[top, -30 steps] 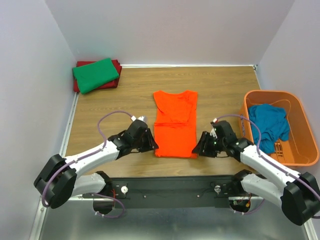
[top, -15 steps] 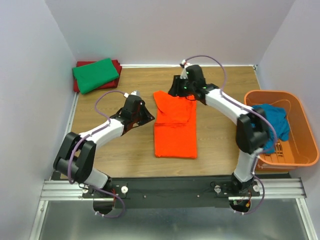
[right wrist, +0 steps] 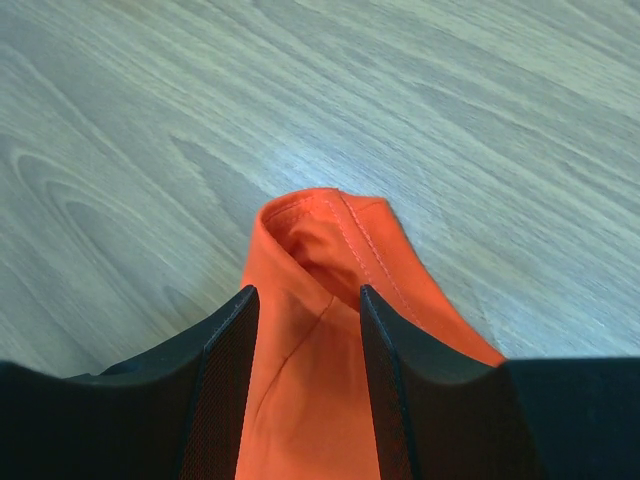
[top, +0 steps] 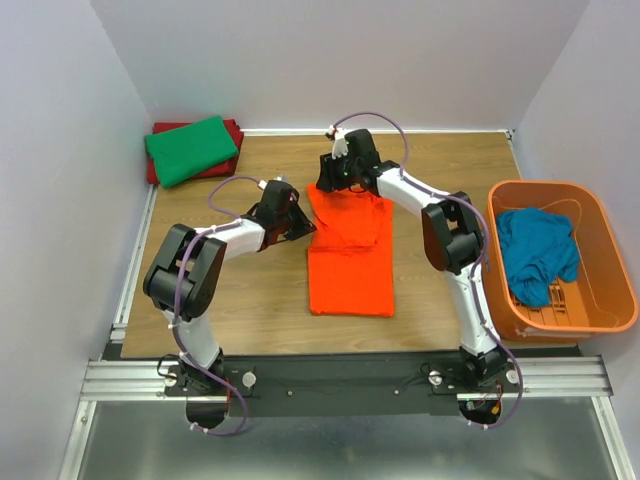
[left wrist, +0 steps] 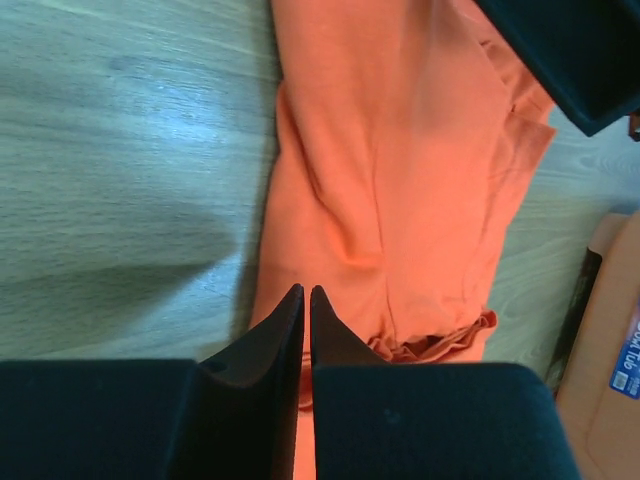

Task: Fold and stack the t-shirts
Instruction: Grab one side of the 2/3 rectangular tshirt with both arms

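Table (top: 250,300): wooden, viewed from above.
Basket (top: 600,215): orange plastic, set at 3 o'clock on the table.
Orange t-shirt (top: 350,260): laid flat at the centre.
Teal t-shirt (top: 535,250): crumpled inside the basket.
Green t-shirt (top: 190,148): folded, stacked on the dark red t-shirt (top: 155,172) at 10 o'clock.
Left gripper (left wrist: 305,292): narrowed to a slit on the orange t-shirt's 9 o'clock edge.
Right gripper (right wrist: 305,292): the orange t-shirt's 11 o'clock corner lies between parted fingers.

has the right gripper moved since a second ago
Yes: the right gripper went from the near edge of the table toward the back wall, to the far end of the orange t-shirt.
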Tool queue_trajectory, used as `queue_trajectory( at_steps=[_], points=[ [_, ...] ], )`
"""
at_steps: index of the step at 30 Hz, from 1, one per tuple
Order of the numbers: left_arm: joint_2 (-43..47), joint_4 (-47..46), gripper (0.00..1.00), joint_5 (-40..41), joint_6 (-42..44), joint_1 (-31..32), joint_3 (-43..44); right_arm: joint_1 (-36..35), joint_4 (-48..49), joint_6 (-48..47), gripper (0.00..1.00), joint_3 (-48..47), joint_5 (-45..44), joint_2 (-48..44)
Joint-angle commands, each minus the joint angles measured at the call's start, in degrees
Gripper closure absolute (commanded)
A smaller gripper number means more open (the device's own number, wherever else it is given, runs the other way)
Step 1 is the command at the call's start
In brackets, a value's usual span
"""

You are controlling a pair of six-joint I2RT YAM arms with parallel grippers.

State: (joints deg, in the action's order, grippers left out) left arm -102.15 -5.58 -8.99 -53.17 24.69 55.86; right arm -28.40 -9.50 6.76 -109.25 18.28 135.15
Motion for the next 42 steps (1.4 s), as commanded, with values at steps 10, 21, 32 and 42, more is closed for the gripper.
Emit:
queue_trajectory(
  at_steps=[10,21,32,42],
  points=[
    [-4.9,-0.8,0.86,-2.3,2.8,-0.6,4.7,-0.1,0.5,-1.0,0.49,-1.9,2.1,2.6],
    [-6.9,-0.2,0.87,-1.9,2.3,-0.6,5.1,-0.1,0.4,-0.5,0.65,-1.8,1.9,2.9],
    [-7.7,0.0,0.91,-1.6,0.7,-0.6,2.9,-0.1,0.6,0.1,0.99,1.6,-3.4,-1.3],
    [-7.7,0.5,0.91,-0.9,0.2,-0.7,2.8,-0.1,0.6,1.5,0.99,7.9,-12.2,-10.0]
  ],
)
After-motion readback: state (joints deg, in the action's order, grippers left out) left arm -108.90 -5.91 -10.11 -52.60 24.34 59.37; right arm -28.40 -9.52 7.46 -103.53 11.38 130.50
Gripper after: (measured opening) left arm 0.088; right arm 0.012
